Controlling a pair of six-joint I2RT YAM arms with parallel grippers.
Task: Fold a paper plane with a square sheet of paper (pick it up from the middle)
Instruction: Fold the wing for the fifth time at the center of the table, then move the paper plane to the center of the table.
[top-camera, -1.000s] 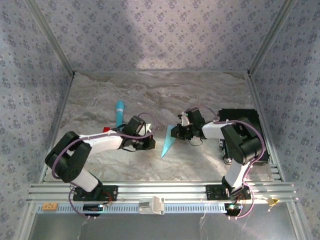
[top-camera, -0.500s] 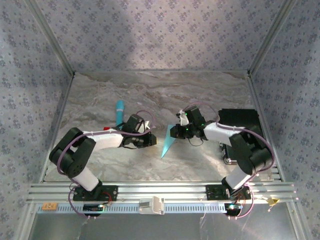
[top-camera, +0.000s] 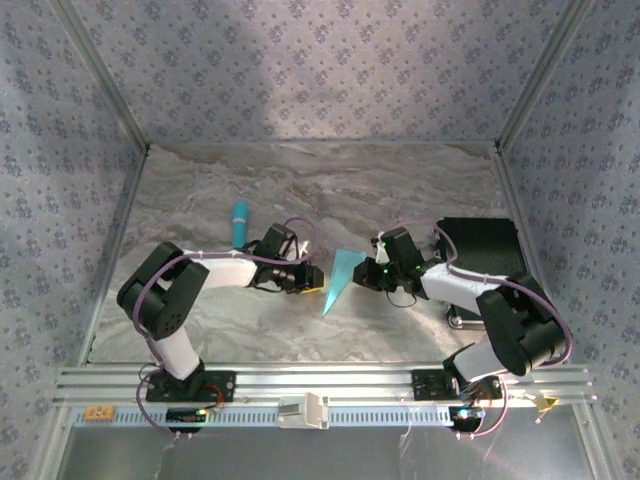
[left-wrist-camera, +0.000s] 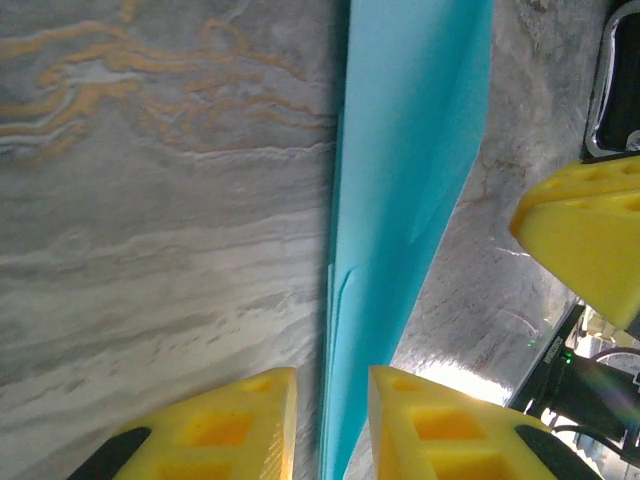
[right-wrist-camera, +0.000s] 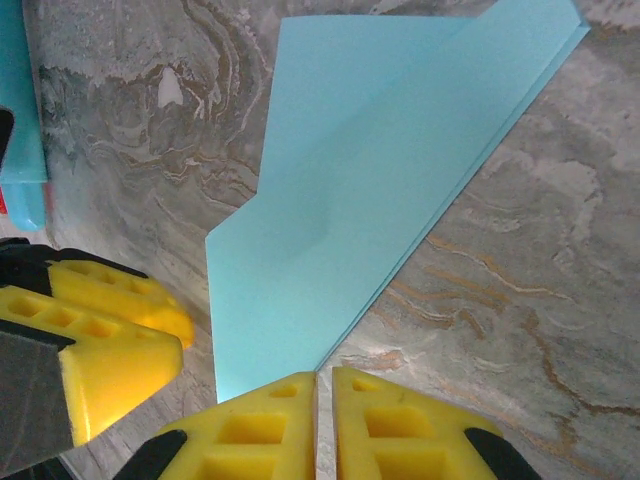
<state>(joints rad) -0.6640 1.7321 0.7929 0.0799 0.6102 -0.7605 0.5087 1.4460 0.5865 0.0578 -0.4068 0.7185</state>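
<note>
Marble table (top-camera: 200, 190): grey stone with pale and tan veining.
Black pad (top-camera: 485, 235): flat and dark, against the table's right edge, behind the right arm.
Paper plane (top-camera: 340, 275): light cyan-blue paper folded into a long, narrow dart. It lies near the middle of the table, with its sharp point toward the near edge and its wide end toward the far edge.
Plane surface: smooth and matte in the right wrist view (right-wrist-camera: 370, 170). One straight diagonal crease edge runs the length, an overlapping layer is set just inside it, and a faint dent shows near the middle.
Plane edge-on: in the left wrist view (left-wrist-camera: 410, 150) thin stacked layers show along the long side.
Left end effector (top-camera: 308, 277): just left of the plane. Its yellow fingers (left-wrist-camera: 240, 425) stand slightly spread, and the plane's long edge runs into the gap between them.
Right end effector (top-camera: 372, 272): at the plane's wide end. Its yellow fingers (right-wrist-camera: 260, 430) are slightly apart, with the paper's corner just beyond their tips.
Turquoise stick (top-camera: 239, 225): slim, lying left of the middle, well apart from the plane.
</note>
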